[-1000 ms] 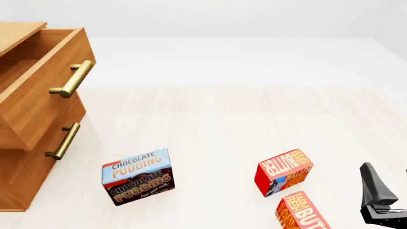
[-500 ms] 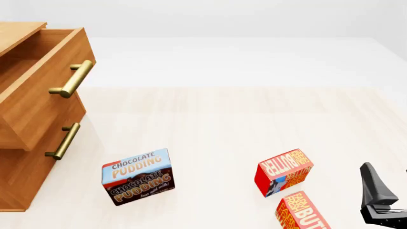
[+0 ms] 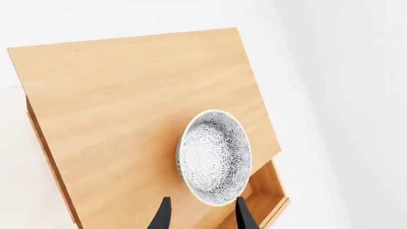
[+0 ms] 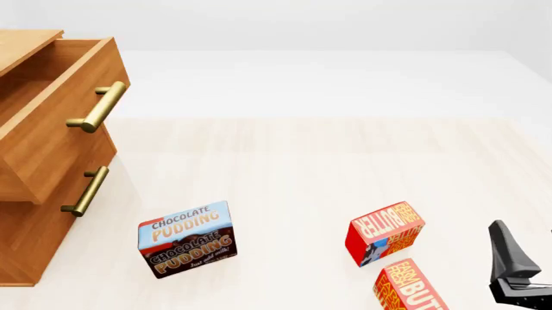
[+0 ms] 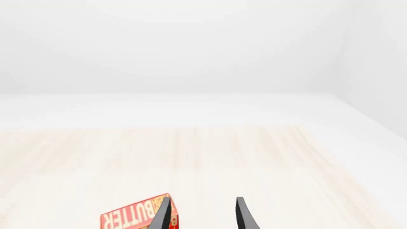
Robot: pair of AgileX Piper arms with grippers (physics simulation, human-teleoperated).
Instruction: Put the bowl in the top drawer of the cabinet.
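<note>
1. Resting on the cabinet (image 3: 127,119) top: bowl (image 3: 214,157), beside the pulled-out top drawer (image 4: 61,110)
2. Left gripper (image 3: 202,217) open, fingers apart, empty, just short of the bowl
3. Right gripper (image 5: 202,214) open, empty, above the bench (image 4: 302,168) near a butter box (image 5: 137,218)

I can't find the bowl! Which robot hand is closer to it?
Left. Its end effector hovers right by the bowl on the cabinet; the right end effector is over by a butter box.
</note>
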